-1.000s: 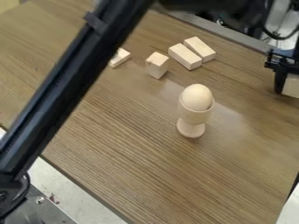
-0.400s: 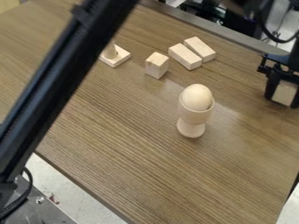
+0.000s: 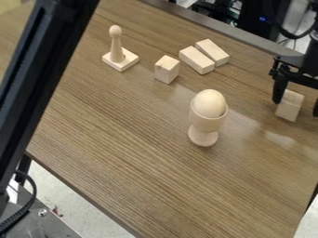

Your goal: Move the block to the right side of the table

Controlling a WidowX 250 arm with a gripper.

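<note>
At the right edge of the table (image 3: 136,139), well apart from the egg in its wooden cup (image 3: 207,116), the pale block (image 3: 290,106) sits on the wood beneath the black gripper (image 3: 297,107). The pincer is open, its two fingers spread wider than the block; one of them overlaps the block's upper corner in the view, and whether they touch I cannot tell. The block looks like plain bare wood, so it should be light, stiff and hard to harm, with enough grain to resist slipping under a modest squeeze. If it needs taking up again, the best hold is across two opposite flat sides, about midway down, with the fingers square to the faces; a pinch at the corners could twist or tip it. Since it already lies on the right, lifting straight clear without nudging it seems enough.
</note>
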